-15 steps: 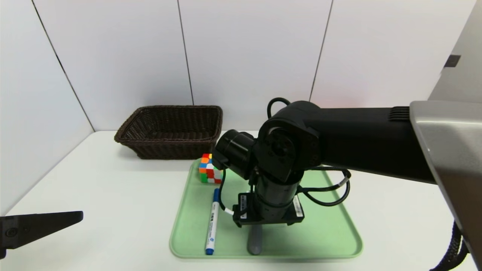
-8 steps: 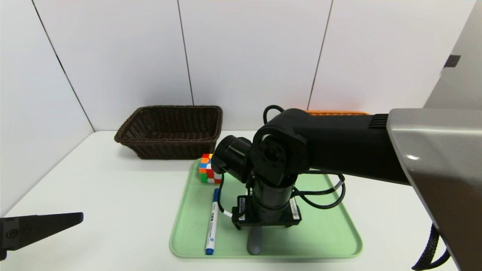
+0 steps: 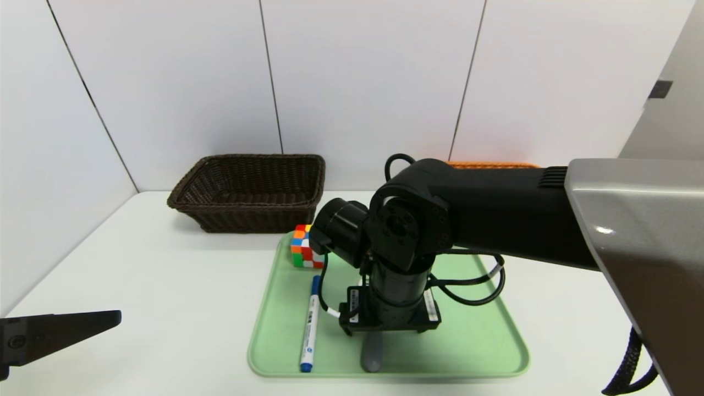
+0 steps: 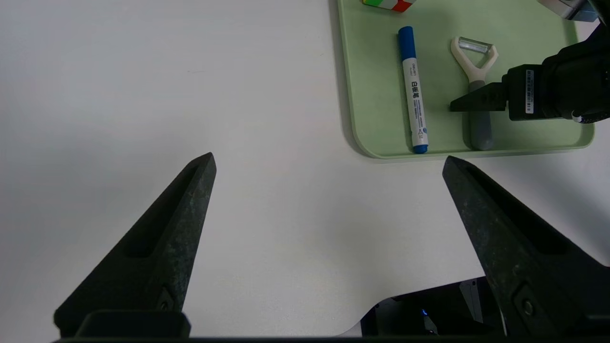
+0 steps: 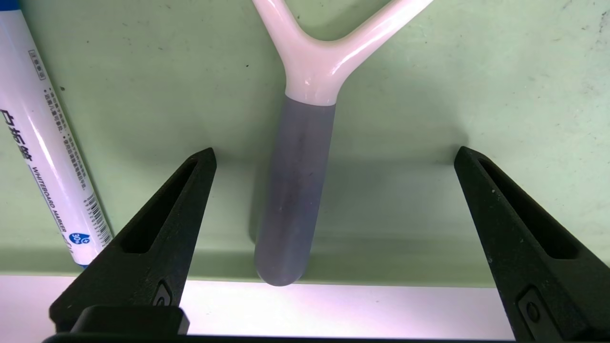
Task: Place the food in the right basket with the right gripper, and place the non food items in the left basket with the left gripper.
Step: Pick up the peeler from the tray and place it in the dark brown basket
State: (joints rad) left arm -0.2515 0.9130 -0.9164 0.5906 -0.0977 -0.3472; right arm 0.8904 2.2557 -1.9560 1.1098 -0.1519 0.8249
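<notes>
Two grippers, both wide and holding nothing! Nearest, the left gripper hangs off to the left of the green serving tray. Over the tray's near part, the right gripper has its fingers either side of the Y-peeler's grey handle, apart from it. That's the relation to watch: handle end towards the tray's near edge, long axis running near to far, right arm much the closer. So this non-food item is probably the right arm's to pick up. Left of the peeler on the tray, the whiteboard marker; at the far-left corner, the puzzle cube. Beyond the tray, dark brown wicker basket left, orange wicker basket right, mostly masked. The head view hides the peeler's blade; the left wrist view shows it.
</notes>
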